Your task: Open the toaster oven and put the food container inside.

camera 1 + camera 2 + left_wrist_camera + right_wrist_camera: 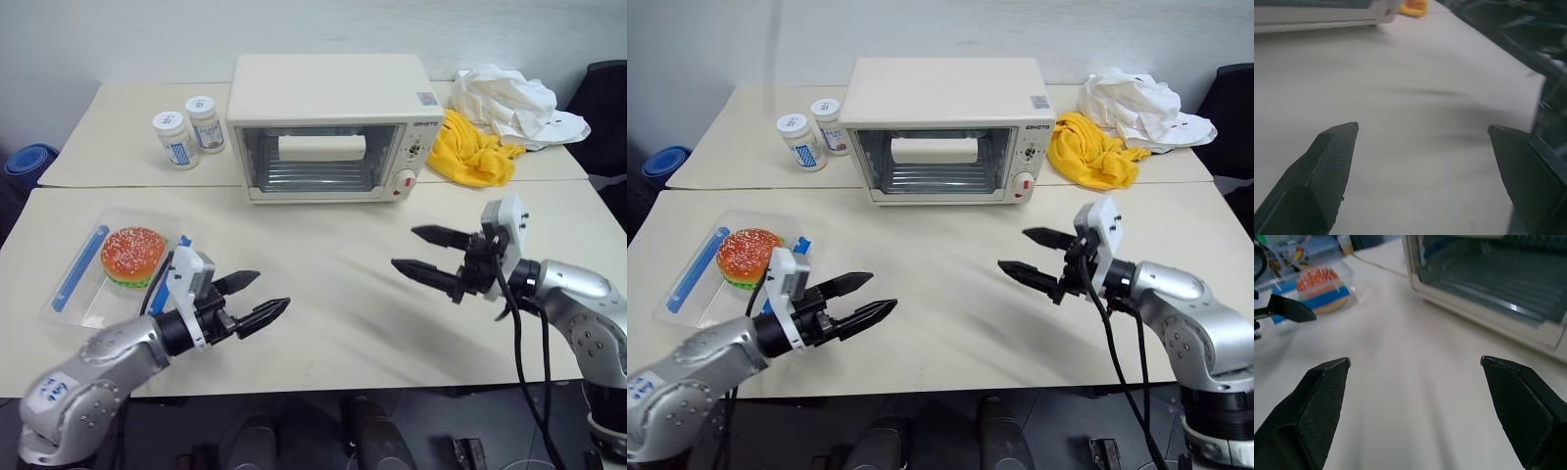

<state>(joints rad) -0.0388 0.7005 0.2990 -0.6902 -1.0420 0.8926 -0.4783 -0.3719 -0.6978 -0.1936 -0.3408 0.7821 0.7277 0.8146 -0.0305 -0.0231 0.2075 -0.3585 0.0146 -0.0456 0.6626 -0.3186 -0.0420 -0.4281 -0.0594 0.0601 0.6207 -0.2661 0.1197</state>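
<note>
The cream-white toaster oven (328, 127) stands at the back middle of the table with its glass door shut and its white bar handle (321, 147) across the top of the door. The food container (90, 279), a clear shallow box with blue clips and a toy burger (132, 255) inside, lies at the front left. My left gripper (272, 291) hovers open just right of the container, holding nothing. My right gripper (404, 247) is open and empty over the right part of the table, pointing left. The right wrist view shows the oven (1488, 284) and the container (1322, 289).
Two white blue-labelled jars (176, 140) (206, 122) stand left of the oven. A yellow cloth (475, 147) and a white cloth (514, 103) lie to its right. Bare tabletop (333, 274) stretches between the grippers and the oven. A black chair (602, 108) is at the far right.
</note>
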